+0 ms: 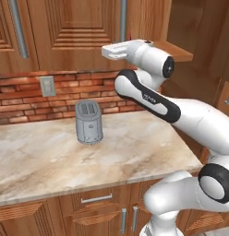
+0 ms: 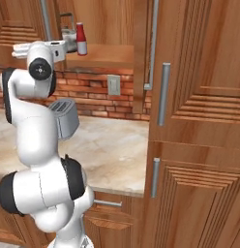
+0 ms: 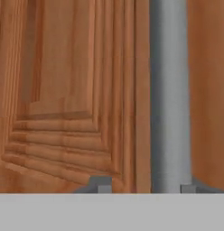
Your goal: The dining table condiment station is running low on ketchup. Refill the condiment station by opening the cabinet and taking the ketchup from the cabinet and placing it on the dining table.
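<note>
Pincer (image 3: 143,187) open, fingertips either side of cabinet (image 3: 64,90) handle (image 3: 170,99); no legible writing.

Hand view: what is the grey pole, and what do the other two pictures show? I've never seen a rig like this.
The machine is a white robot arm with dark joints on a driving base, in a rendered kitchen. Two cameras ride on the base behind the arm, one to its left and one to its right. The third sits on the hand and looks along the two-finger gripper.

The grey pole is the long silver bar handle of the carved wooden wall cabinet. The gripper's open jaws stand either side of it and hold nothing.

A grey metal toaster stands on the beige marble counter. From the right, a small red ketchup bottle shows on a wooden shelf, beside a grey metal kettle.
</note>
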Available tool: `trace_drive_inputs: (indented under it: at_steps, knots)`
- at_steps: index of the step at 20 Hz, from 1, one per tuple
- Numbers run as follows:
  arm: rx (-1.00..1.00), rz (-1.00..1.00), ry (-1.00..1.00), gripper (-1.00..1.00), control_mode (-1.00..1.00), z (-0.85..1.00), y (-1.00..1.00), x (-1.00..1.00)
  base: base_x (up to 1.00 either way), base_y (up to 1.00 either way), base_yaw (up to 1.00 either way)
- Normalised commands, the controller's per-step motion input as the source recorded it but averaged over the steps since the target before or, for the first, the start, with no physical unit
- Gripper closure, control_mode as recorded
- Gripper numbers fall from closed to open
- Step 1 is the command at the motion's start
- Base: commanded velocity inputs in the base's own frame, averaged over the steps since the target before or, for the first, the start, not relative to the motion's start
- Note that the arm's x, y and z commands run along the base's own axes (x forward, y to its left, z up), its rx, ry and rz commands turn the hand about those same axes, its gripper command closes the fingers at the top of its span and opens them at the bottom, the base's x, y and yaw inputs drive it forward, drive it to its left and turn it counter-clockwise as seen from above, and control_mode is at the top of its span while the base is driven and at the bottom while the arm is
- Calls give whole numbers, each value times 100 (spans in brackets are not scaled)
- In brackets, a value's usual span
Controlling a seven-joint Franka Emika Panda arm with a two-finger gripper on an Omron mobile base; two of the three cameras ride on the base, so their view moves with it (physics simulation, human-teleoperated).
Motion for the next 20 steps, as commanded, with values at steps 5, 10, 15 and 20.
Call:
trace_drive_inputs:
  at_steps: [5, 10, 15, 20]
  knots:
    - [-6, 8, -1, 100, -100, 0, 99, -97, 0, 0, 0]
    - [-6, 2, -2, 100, -100, 0, 100, -100, 0, 0, 0]
    - [-3, 0, 0, 100, -100, 4, 100, -100, 0, 0, 0]
    - [0, 0, 0, 100, -100, 6, 100, -100, 0, 0, 0]
